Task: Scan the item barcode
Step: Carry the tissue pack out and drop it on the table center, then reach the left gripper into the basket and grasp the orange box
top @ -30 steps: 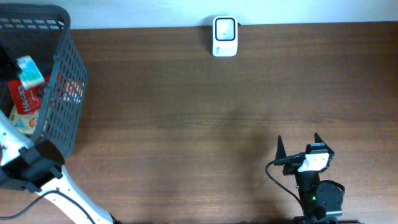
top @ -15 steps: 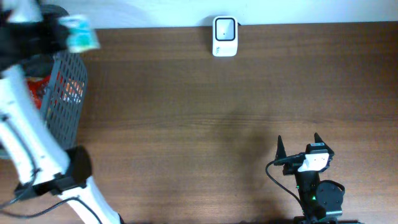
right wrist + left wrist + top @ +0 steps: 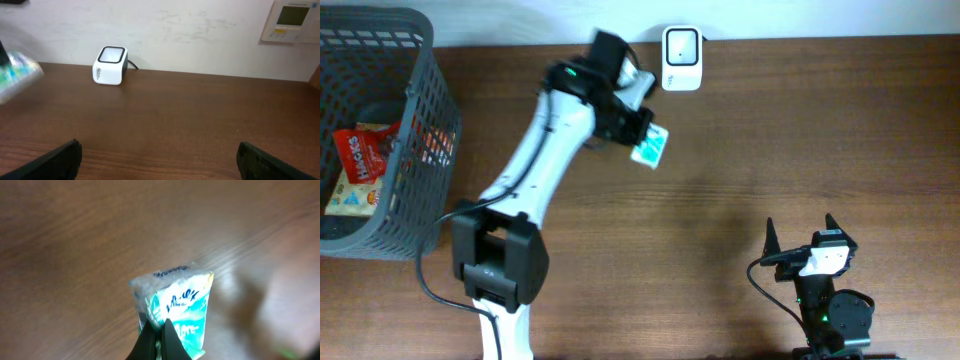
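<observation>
Teal-and-white packet [image 3: 651, 148] held above the wooden table [image 3: 770, 150], just in front of and slightly left of the white barcode scanner [image 3: 681, 58], not touching it. Left gripper [image 3: 640, 135] jaws pressed together, pinching the packet's lower edge; crimped seal points away in the wrist view. Scanner sits at the table's far edge against the wall. Right gripper [image 3: 800, 228] well apart at the near right, jaws spread wide, holding nothing. Dark mesh basket [image 3: 415, 130] at far left contains a red snack pack [image 3: 355, 160].
</observation>
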Tool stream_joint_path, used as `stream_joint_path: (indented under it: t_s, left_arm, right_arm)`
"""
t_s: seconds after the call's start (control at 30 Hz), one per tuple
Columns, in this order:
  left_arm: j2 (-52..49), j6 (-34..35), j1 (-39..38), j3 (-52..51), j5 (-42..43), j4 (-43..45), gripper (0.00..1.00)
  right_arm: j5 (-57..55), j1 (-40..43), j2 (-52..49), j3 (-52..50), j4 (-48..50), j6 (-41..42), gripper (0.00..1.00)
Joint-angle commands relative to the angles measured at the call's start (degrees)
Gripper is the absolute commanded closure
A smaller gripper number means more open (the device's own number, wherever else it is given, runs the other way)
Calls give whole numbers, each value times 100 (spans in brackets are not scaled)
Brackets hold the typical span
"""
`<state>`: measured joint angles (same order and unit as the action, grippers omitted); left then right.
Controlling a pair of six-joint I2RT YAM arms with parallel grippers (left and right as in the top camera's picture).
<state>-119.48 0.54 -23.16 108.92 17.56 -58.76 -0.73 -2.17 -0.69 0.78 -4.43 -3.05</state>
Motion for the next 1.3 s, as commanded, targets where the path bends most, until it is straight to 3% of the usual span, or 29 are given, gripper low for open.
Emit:
stream_joint_path:
  t_s: [0.0,0.07,0.13,0.17,0.2,0.4,0.47,0.6,0.8,0.9,1.07,1.2,1.27]
  left_arm:
    - [76,164,-164,-656,-868,428,100]
    - [76,162,-240,-833,-885,509,85]
    - [76,155,-262,-859,-911,514,80]
    - [81,136,-262,-852,-935,514,73]
    - [94,133,-256,-815,-953,496,59]
    - [417,96,111,546,-1241,-479,35]
    - [619,94,431,1530,-1816,-1058,1]
    - [848,-376,1279,3222,-1996,-1764,1]
    - [872,-269,3171,4756,-1993,-2319,1]
    - [785,-7,4450,4684,-1991,-2337,1]
    - [378,380,5521,4129,-1781,-2555,1]
    - [-2,378,5949,3357,-1095,-2302,21]
    - [-181,376,5987,2981,-973,-2111,22]
  right_arm:
    - [-31,33,33,-46,-22,4,2]
    - [-31,33,33,-46,-22,4,2]
    - [-31,33,33,-46,-22,4,2]
    - [-31,33,33,-46,-22,4,2]
    - [-33,33,33,-46,-22,4,2]
    - [-31,33,33,-46,-22,4,2]
    - [-33,33,33,-46,-22,4,2]
    - [-33,33,33,-46,-22,4,2]
    - [-33,33,33,-46,-22,4,2]
    - [-31,33,33,-46,-22,4,2]
    - [-31,33,33,-46,-22,4,2]
    - [-31,33,33,-46,-22,4,2]
    - [-33,33,33,-46,-22,4,2]
